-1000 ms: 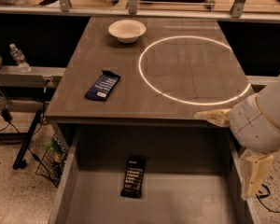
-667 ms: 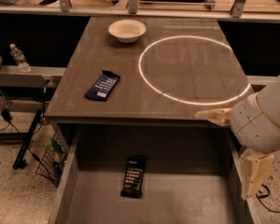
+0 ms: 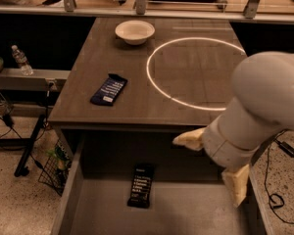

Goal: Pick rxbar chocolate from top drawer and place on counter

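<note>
Black wrapper, white text (rxbar chocolate (image 3: 141, 186)): lies flat on the drawer floor, left of centre, long side running toward the back wall; nothing touches it.
Top drawer (image 3: 196, 212): pulled open below the tabletop's front edge. The grey floor shows only that 1 bar, though the drawer's front part is cut off at the bottom of the view, so possibly more lies there.
Gripper (image 3: 207, 172): over the drawer's right side, just below the counter's front edge, right of the bar and apart from it. Its 2 cream fingers (image 3: 188, 139) are spread wide, 1 pointing left and 1 pointing down, with nothing between them.
Arm: the bulky white wrist fills the right of the view and hides the counter's right front corner.
Counter (image 3: 137, 109): wood-grain top with a white ring of light (image 3: 147, 71); a dark blue bar (image 3: 109, 89) near the left front and a white bowl (image 3: 134, 32) at the back.
Progress: drawer open, so that part is done. Reach, grasp, lift and place are all left. I judge this to be the approach step.
Next need: the gripper has to go left and down onto the bar.
</note>
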`<state>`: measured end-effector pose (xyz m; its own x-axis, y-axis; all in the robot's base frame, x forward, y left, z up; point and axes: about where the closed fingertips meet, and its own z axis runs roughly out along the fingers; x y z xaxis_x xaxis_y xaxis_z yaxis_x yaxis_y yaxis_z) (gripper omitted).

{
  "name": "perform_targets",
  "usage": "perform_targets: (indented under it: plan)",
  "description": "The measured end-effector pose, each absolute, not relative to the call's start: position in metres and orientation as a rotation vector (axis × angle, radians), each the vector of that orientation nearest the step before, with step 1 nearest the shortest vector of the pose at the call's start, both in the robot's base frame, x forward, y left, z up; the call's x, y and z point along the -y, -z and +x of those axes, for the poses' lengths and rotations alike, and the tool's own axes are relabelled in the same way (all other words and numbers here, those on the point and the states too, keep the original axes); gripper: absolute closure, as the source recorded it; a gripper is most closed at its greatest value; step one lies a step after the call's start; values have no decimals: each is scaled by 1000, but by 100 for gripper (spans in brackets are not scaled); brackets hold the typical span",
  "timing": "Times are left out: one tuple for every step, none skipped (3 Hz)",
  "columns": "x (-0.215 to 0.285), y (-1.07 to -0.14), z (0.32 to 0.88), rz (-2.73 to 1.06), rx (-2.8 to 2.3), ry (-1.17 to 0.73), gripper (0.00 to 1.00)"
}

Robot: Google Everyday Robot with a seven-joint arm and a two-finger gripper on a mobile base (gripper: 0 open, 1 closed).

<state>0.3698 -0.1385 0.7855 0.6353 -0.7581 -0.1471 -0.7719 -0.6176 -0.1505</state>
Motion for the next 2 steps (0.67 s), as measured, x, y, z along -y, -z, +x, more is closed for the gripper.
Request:
perform_targets:
  plan:
    - [116, -735, 372, -2879, -982, -94, 0]
    - [96, -692, 375, -3027, -741, -102, 0]
